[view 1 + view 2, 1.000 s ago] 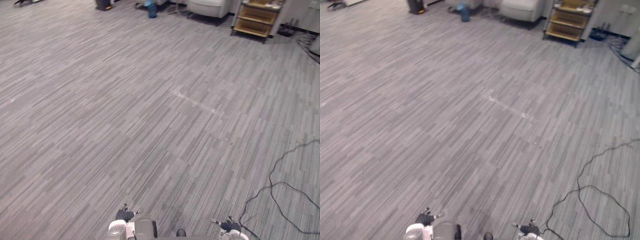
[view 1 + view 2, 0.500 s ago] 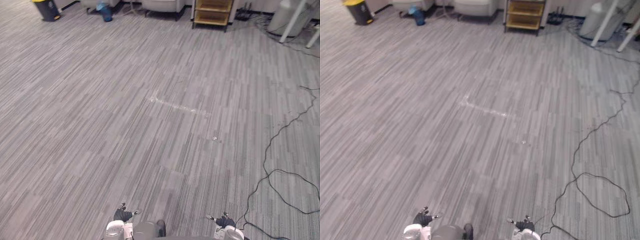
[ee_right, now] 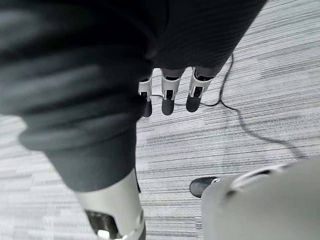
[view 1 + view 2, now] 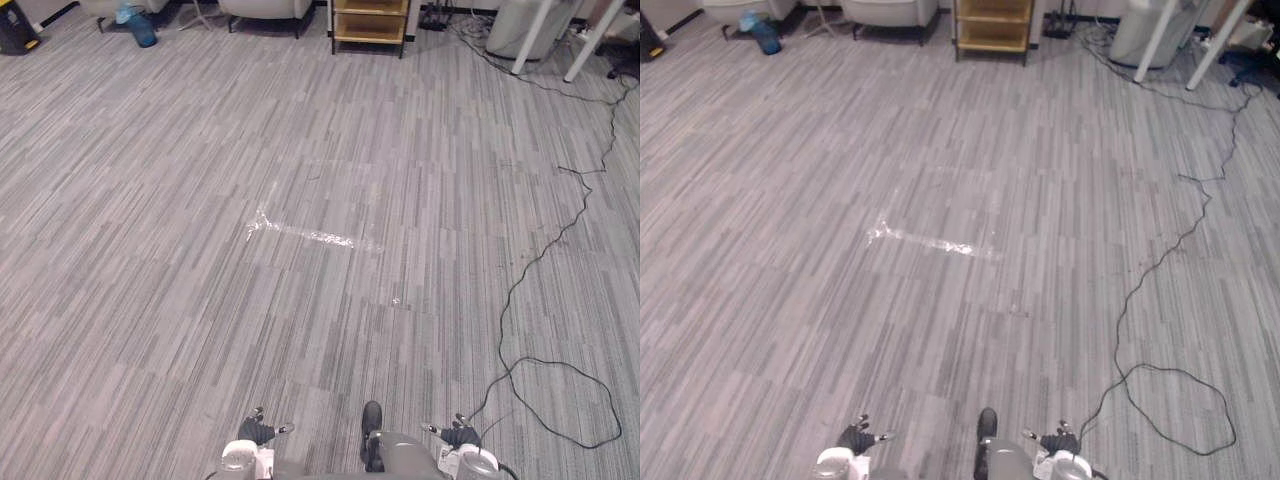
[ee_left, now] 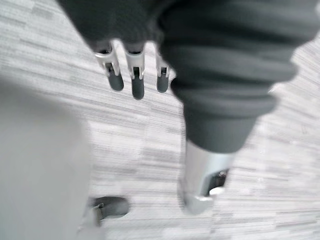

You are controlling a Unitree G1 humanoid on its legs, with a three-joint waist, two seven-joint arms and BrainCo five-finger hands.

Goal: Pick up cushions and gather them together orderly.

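Note:
My left hand (image 4: 257,432) hangs low at the near edge of the grey striped carpet (image 4: 200,250). Its fingers (image 5: 135,80) are straight and relaxed over bare floor, with nothing in them. My right hand (image 4: 456,436) hangs the same way on the other side. Its fingers (image 3: 170,98) point down at the carpet and hold nothing.
A strip of white tape (image 4: 300,232) marks the carpet a few steps ahead. Along the far wall stand a wooden shelf unit (image 4: 370,20), a pale armchair (image 4: 265,8), a blue object (image 4: 141,29) and a black bin (image 4: 14,27). White table legs (image 4: 528,40) rise at the far right.
The camera has turned to the right, so the shelf, armchair and tape mark have slid left in the picture. Both hands still hang as before.

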